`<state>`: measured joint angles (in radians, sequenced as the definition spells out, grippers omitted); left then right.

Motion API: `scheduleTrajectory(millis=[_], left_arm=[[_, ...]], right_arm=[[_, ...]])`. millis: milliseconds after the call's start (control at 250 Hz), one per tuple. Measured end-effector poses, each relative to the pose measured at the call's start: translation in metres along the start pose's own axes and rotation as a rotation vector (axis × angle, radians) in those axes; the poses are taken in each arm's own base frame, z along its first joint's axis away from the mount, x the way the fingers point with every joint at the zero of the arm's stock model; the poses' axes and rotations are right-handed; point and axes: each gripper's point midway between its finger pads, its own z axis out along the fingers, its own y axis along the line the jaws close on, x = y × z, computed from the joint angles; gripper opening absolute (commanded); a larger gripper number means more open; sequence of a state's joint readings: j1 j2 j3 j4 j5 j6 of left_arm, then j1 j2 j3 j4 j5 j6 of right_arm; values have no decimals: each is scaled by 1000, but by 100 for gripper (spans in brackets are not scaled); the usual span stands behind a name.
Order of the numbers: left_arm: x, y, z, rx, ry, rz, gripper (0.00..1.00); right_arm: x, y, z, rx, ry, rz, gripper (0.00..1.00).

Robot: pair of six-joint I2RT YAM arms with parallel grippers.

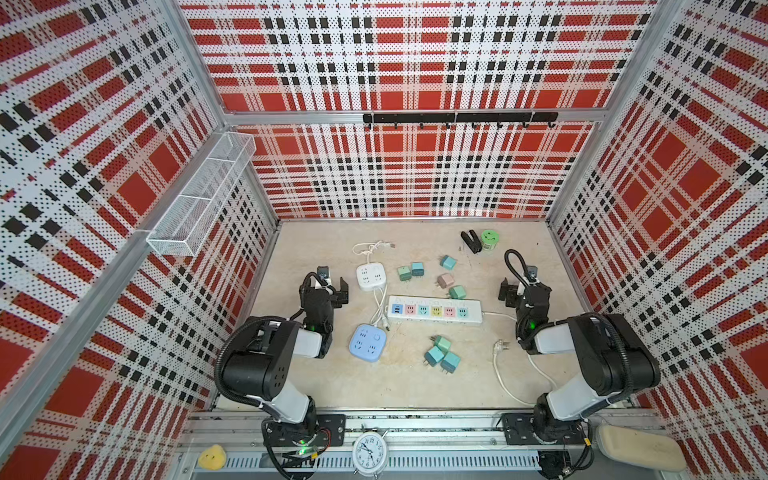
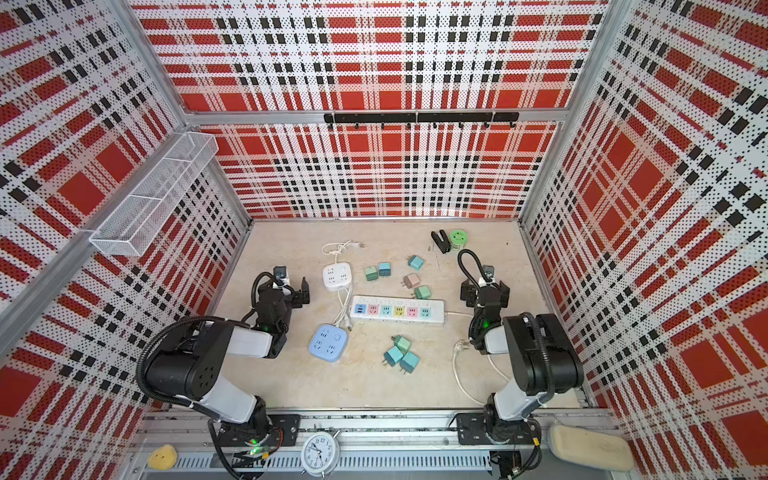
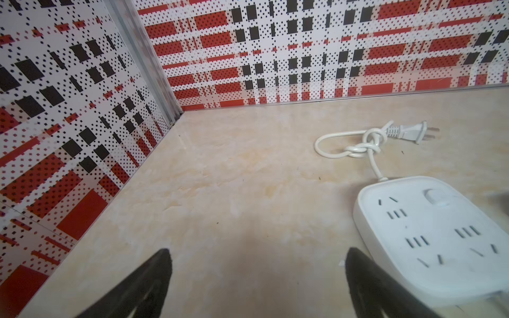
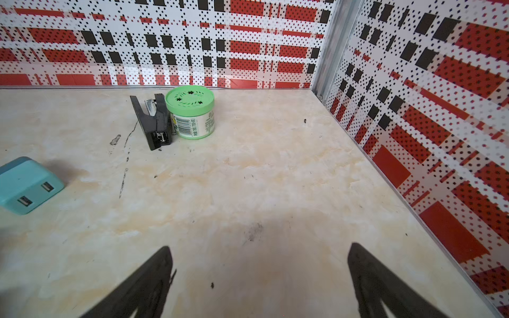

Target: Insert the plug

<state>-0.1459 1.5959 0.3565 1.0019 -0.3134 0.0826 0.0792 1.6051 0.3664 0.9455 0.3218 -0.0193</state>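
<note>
1. A beige marbled tabletop [image 1: 374,386] lies inside red-and-black plaid walls [image 1: 415,166], with both arms based at its front edge.
2. Nearest the front, three teal and green plug cubes [image 1: 441,355] lie loose in a cluster. A blue socket hub [image 1: 368,341] sits near them, toward the left arm.
3. Just beyond, the long power strip [image 1: 434,311] lies across mid-table. Its coloured sockets all look empty in both top views, so no plug appears to be seated yet.
4. Flanking the strip, the left gripper [image 1: 338,293] and right gripper [image 1: 508,293] each stand with jaws spread wide and nothing in them. The wrist views show only table between the fingers.
5. Farther back are a white socket block [image 1: 370,276] and more scattered cubes, including a pink plug cube [image 1: 445,281]. At the rear stand a black stapler [image 1: 471,242] and a green jar [image 1: 490,239].
6. My reading is that the task stands at its very start, with choosing a cube, gripping it, lining up the prongs and pressing it home all still to do.
</note>
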Motion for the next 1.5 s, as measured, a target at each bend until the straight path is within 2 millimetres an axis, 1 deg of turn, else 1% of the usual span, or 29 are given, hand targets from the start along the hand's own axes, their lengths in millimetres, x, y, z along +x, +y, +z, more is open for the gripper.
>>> scheduleTrajectory(millis=[752,820,892,924,980,1036,1141,1221,1317,1401,1457,1501], left_arm=[[-2,-1,0,1,-6,0,99],[-4,-2,-5,5,-26,4,99],[-7,-3,-20,-5,-50,22,99],[-12,-6,-29,-1,-68,36,99],[-28,-14,-45,7,-117,52,99],[-53,-24,-60,22,-175,51,99],[-94,-36,-79,40,-231,35,99],[-115,-36,-89,53,-234,1,99],[-132,-32,-106,81,-230,-80,99],[-145,-28,-124,135,-221,-173,99],[-158,-29,-137,198,-209,-215,99],[-173,-28,-151,253,-222,-253,99]], right_arm=[[-2,-1,-2,1,-9,3,100],[-5,-3,-9,5,-22,6,100],[-15,-8,-20,21,-57,17,100],[-22,-11,-25,33,-77,26,100],[-33,-17,-32,57,-105,42,100],[-44,-22,-39,80,-123,64,100],[-57,-29,-45,110,-104,108,100],[-71,-29,-44,113,-45,146,100],[-101,-32,-47,124,9,251,100],[-123,-34,-59,119,44,351,100],[-130,-31,-69,82,72,393,100],[-132,-25,-78,30,94,416,100]])
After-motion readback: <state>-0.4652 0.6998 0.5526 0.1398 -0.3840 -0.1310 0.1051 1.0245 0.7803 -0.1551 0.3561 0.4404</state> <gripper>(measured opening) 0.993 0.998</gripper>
